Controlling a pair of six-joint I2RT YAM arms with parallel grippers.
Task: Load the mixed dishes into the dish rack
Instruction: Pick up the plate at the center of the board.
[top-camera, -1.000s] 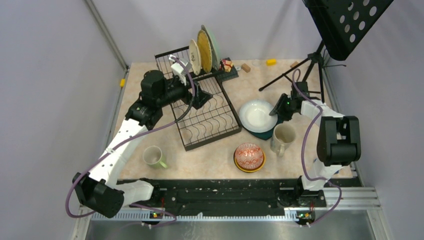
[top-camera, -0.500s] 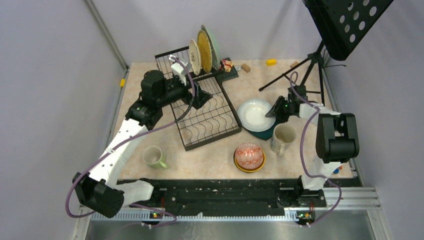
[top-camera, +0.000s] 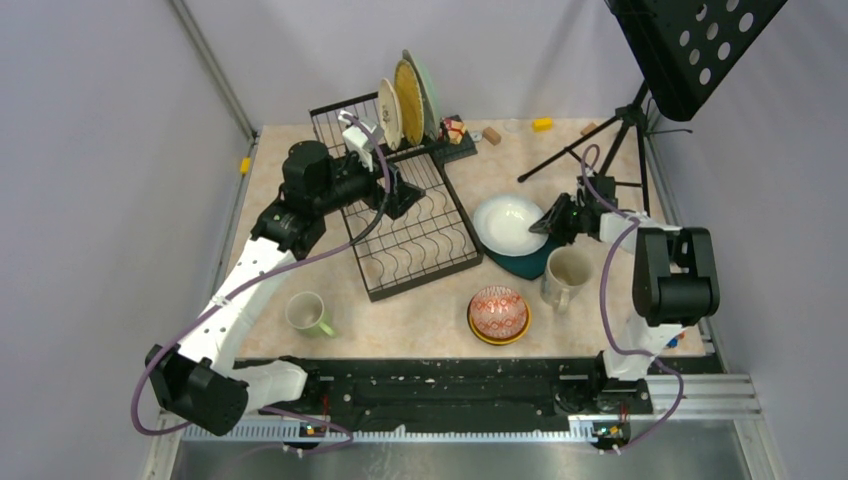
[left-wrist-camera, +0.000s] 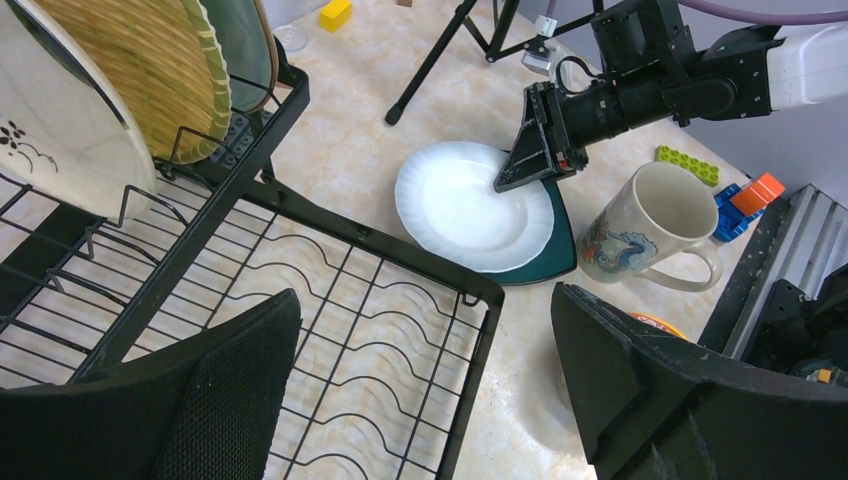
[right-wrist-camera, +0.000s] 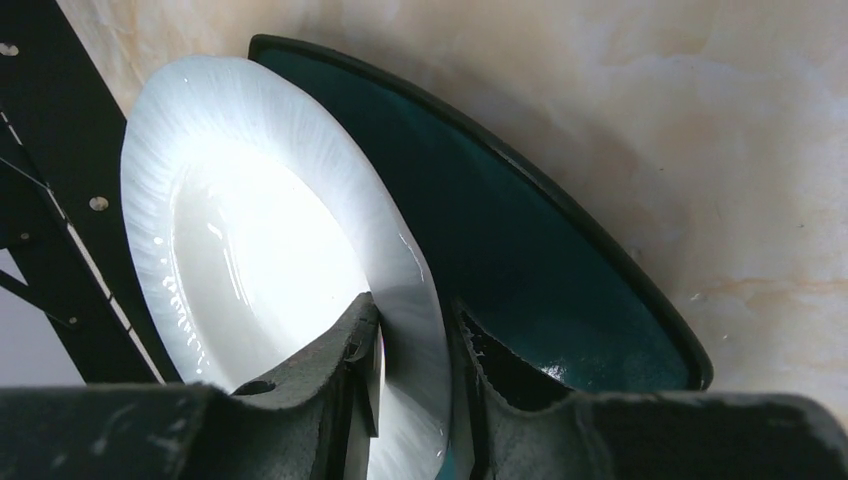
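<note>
Largely hiding the dark teal plate (right-wrist-camera: 560, 300), the white plate (right-wrist-camera: 260, 240) sits clamped in right fingers (right-wrist-camera: 320, 390); left fingers (left-wrist-camera: 230, 400) apart.

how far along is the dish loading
Done: three plates stand upright in the dish rack's raised section. In hand: the right gripper's jaws pinch the white plate's rim, atop the dark teal plate. Left: both those plates, the cream mug, the green mug, and the red-patterned bowl nested in the yellow bowl, all on the table.
</note>
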